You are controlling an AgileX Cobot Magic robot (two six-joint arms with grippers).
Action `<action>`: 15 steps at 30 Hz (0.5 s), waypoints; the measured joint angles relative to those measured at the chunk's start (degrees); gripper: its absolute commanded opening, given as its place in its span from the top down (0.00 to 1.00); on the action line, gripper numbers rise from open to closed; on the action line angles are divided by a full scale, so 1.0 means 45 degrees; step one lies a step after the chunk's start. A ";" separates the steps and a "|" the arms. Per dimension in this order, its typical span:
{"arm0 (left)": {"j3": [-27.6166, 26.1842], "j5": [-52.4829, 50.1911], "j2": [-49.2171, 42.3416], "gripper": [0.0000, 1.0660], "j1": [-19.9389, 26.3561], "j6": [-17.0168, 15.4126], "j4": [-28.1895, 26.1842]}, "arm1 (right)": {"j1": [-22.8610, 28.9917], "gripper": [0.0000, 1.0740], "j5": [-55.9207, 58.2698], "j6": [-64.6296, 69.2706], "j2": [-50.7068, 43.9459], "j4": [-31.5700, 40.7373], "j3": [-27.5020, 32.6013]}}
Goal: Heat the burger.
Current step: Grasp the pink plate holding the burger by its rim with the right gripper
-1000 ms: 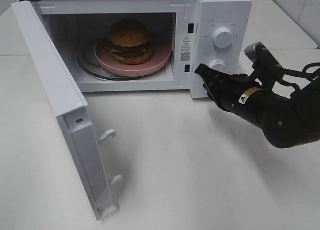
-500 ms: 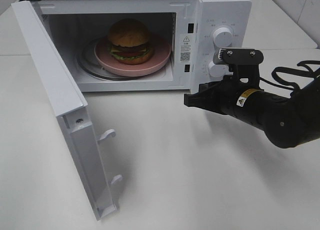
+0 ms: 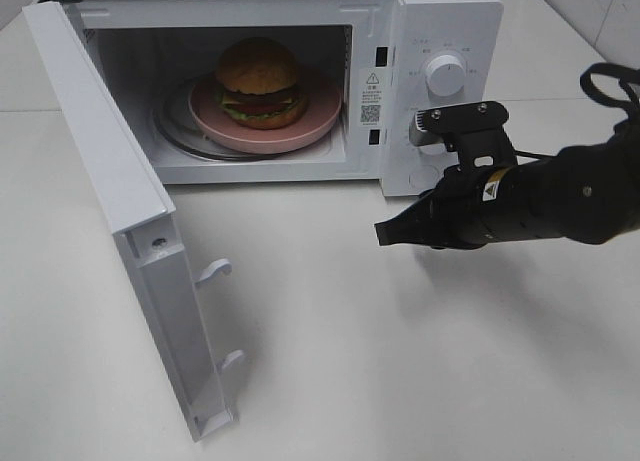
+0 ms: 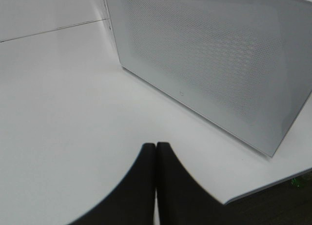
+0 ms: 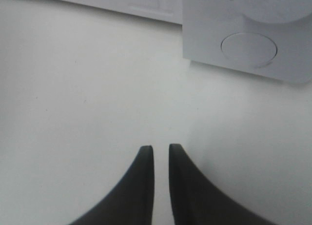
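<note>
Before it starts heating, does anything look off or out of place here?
Nothing looks spilled or damaged. One thing stands out: the microwave door stands wide open, with the burger sitting upright on the pink plate inside.

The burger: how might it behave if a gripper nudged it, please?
The burger is tall and stacked, so it may tip or shear apart. Its domed bun probably squashes. On the smooth pink plate it could slide.

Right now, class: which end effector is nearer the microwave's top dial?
Right. The right end effector hangs in front of and below the top dial; the left end effector sits outside the open door, facing its outer side.
</note>
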 measured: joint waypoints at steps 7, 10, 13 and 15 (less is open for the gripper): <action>0.0000 0.0000 0.0000 1.00 0.0000 0.0000 0.0000 | 0.0000 0.88 0.3578 -0.0522 -0.0089 -0.0038 -0.1617; 0.0000 0.0000 0.0000 1.00 0.0000 0.0000 0.0000 | 0.0000 0.88 0.5793 -0.0560 -0.0089 -0.0038 -0.2559; 0.0000 0.0000 0.0000 1.00 0.0000 0.0000 0.0000 | 0.0000 0.88 0.7385 -0.0573 -0.0089 0.0025 -0.3285; 0.0000 0.0000 0.0000 1.00 0.0000 0.0000 0.0000 | 0.0000 0.87 0.8238 -0.0573 -0.0089 0.0191 -0.3641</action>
